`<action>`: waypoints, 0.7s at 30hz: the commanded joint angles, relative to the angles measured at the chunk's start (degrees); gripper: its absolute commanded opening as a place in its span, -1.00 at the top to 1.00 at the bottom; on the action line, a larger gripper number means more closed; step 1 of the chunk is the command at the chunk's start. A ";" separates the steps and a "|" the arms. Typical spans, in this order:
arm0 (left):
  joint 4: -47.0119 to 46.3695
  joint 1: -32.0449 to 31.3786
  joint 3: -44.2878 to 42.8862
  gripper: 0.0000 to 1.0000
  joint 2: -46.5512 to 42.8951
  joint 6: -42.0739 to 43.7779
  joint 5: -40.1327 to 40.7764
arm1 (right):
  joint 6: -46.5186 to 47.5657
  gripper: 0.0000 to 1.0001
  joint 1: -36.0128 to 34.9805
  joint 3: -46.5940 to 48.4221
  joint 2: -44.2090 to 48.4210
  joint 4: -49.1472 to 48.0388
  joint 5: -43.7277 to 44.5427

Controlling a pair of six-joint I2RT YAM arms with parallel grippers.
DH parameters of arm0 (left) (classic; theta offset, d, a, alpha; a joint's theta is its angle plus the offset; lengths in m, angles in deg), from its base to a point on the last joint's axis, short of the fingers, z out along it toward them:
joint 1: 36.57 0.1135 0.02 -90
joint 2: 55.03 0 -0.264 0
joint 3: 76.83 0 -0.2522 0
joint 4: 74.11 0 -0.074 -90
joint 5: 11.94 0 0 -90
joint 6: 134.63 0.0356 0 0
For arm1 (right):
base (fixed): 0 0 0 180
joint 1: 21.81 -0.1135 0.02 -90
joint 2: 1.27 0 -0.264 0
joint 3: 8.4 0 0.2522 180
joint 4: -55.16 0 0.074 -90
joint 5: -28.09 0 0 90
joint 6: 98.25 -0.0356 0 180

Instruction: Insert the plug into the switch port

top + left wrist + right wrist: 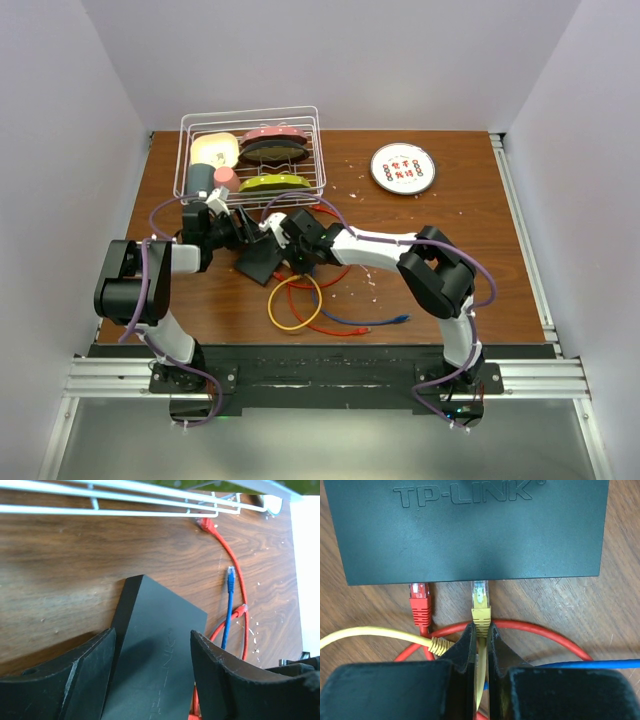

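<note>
The switch [470,535] is a flat matte-black box marked TP-LINK, lying on the wooden table [470,240] at centre-left [262,262]. My right gripper [480,627] is shut on the yellow plug [481,611]. The plug's clear tip sits at the mouth of a port on the switch's near edge. A red plug [419,602] sits in a port to its left. My left gripper [152,634] straddles the switch [155,650], with its fingers against the two long sides. In the top view the left gripper [235,232] and the right gripper [290,245] meet at the switch.
A white wire basket [250,150] with dishes stands just behind the left gripper. A round white disc [402,168] lies at the back right. Yellow [295,305], red [330,320] and blue [370,322] cables lie in front of the switch. Loose red [205,524] and blue [230,577] plugs lie beyond it.
</note>
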 commanded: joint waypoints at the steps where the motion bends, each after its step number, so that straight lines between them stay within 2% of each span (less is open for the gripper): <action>1: 2.18 0.11 -0.68 -0.32 -1.94 1.86 2.33 | 2.45 1.00 -0.22 -0.84 0.36 -2.76 2.15; 7: 2.63 0.64 -0.77 -0.29 -1.85 1.07 3.30 | 3.94 1.00 -0.49 -2.43 2.65 -3.46 -0.83; 21: 1.57 0.99 -0.77 -0.14 -0.53 -0.60 1.63 | 5.00 1.00 -2.33 -2.25 1.59 0.23 -4.70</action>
